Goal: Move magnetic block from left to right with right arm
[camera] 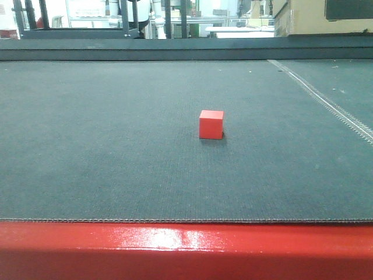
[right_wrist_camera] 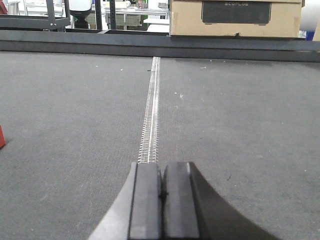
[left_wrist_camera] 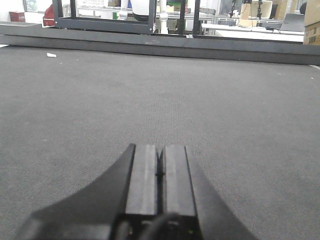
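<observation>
Block [camera: 211, 124]: front view, red cube flat on dark mat [camera: 105, 146], slightly right of centre, touched by nothing.
Handling: probably light, rigid, matte rather than slippery; best pinched across two opposite flat sides.
Room: open mat all round; glossy rim [camera: 186, 245] along near edge; strip [camera: 326, 102] well to the right.
Left wrist: left gripper [left_wrist_camera: 160, 152] clenched, empty, over bare mat.
Right wrist: right gripper [right_wrist_camera: 162, 172] clenched on nothing, in line with strip; red sliver at left frame edge, probably the cube; box [right_wrist_camera: 235, 19] far behind.

Bright, even overhead light. Glare patch on the red rim [camera: 169, 238]; far background blown out white. Cube [camera: 211, 124] throws a faint shadow to its right. My left fingers [left_wrist_camera: 142, 185] look soft near the lens.
</observation>
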Robot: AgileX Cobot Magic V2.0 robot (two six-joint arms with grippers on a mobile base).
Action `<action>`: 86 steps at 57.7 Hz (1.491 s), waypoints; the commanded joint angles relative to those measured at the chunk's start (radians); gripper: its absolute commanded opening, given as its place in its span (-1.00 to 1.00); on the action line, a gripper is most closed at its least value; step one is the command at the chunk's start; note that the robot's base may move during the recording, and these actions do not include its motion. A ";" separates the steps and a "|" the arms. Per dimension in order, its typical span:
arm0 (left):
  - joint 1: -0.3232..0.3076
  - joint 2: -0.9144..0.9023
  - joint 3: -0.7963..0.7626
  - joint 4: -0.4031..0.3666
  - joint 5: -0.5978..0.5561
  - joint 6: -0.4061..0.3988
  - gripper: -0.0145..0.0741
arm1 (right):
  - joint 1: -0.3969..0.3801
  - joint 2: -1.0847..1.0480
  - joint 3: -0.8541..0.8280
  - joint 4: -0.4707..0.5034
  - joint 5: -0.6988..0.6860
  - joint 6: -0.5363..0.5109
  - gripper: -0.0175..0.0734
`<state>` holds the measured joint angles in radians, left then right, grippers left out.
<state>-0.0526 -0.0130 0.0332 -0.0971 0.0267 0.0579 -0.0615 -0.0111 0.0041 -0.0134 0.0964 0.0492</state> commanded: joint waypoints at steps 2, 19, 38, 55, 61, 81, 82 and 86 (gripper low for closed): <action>0.002 -0.012 0.009 -0.005 -0.084 -0.006 -0.96 | -0.007 0.037 -0.170 -0.014 0.006 0.007 -0.49; 0.002 -0.012 0.009 -0.005 -0.084 -0.006 -0.96 | -0.003 0.390 -0.478 -0.014 0.089 0.007 -0.14; 0.002 -0.012 0.009 -0.005 -0.084 -0.006 -0.96 | 0.106 0.777 -0.710 -0.014 0.198 0.013 0.76; 0.002 -0.012 0.009 -0.005 -0.084 -0.006 -0.96 | 0.367 1.149 -1.047 -0.020 0.451 0.277 0.76; 0.002 -0.012 0.009 -0.005 -0.084 -0.006 -0.96 | 0.446 1.284 -1.163 -0.038 0.503 0.369 0.76; 0.002 -0.012 0.009 -0.005 -0.084 -0.006 -0.96 | 0.576 1.689 -1.529 -0.120 0.669 0.613 0.76; 0.002 -0.012 0.009 -0.005 -0.084 -0.006 -0.96 | 0.580 1.702 -1.547 -0.121 0.679 0.618 0.76; 0.002 -0.012 0.009 -0.005 -0.084 -0.006 -0.96 | 0.590 1.763 -1.604 -0.123 0.722 0.631 0.76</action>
<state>-0.0526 -0.0130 0.0332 -0.0971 0.0267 0.0579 0.5193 1.7337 -1.5053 -0.1074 0.8062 0.6519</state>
